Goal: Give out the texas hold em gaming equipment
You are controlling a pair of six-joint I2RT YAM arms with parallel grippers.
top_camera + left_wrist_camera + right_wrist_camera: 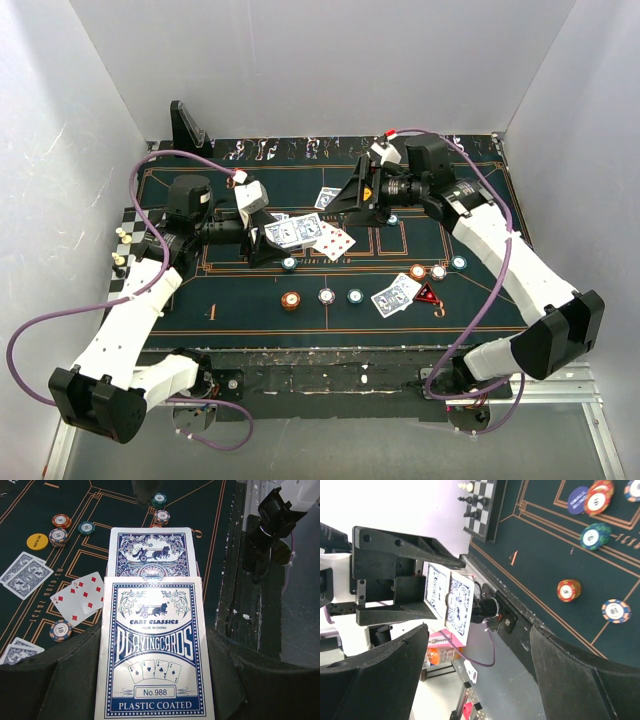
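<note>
Card box: blue/white, chariot print; card atop, poss. more

Blue card box held; chips & cards scattered.

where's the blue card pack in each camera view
top external: card pack sits left of centre, between the two arms.
left wrist: it fills the lower middle, front facing the camera.
right wrist: left of centre, held upright off the table's near edge.
shared landmark: the dark green mat with orange lines.
</note>
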